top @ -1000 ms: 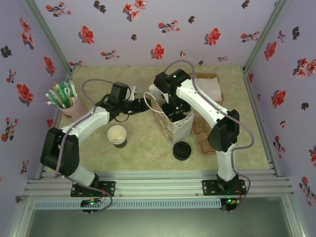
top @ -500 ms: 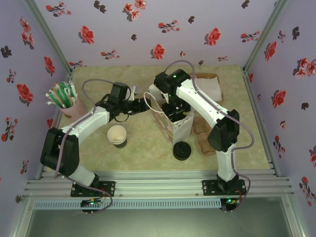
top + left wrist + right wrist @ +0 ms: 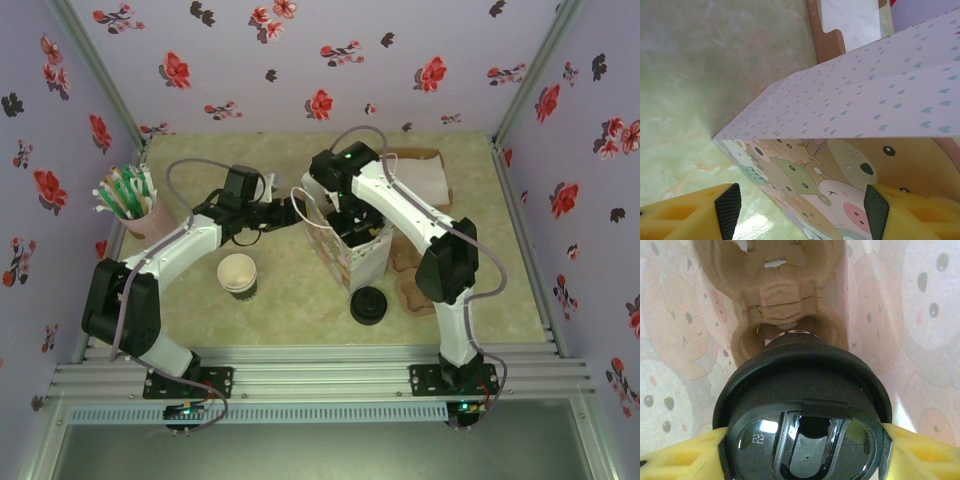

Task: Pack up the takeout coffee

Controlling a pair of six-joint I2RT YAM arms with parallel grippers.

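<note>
The right gripper [image 3: 802,462] is clenched on the coffee [image 3: 802,385], with its fingers at the lid's 3 and 9 o'clock. The cup hangs inside the bag [image 3: 357,262], above a carrier [image 3: 780,290] lying on the bag's floor. The left gripper [image 3: 801,212] is released. Its jaws stand wide with the bag's corner between them, and neither pad plainly touches the paper.

The carrier's open well seems to sit toward 12 o'clock of the lid rather than under it. A straight descent could land the cup on the moulded rim and tip it. Nothing is pinching the bag, so the right arm brushing a wall could drag or topple it. The hold looks to be at lid level, and a hard squeeze might pop the lid.

The right wrist view gives the lid, the well and the bag's inside walls. From above, the arm covers the bag's mouth, but that view places the cup stack [image 3: 238,272] at 8 o'clock of the bag and the loose lids [image 3: 368,305] at 6 o'clock. The left wrist view gives the gap between pads and paper.
</note>
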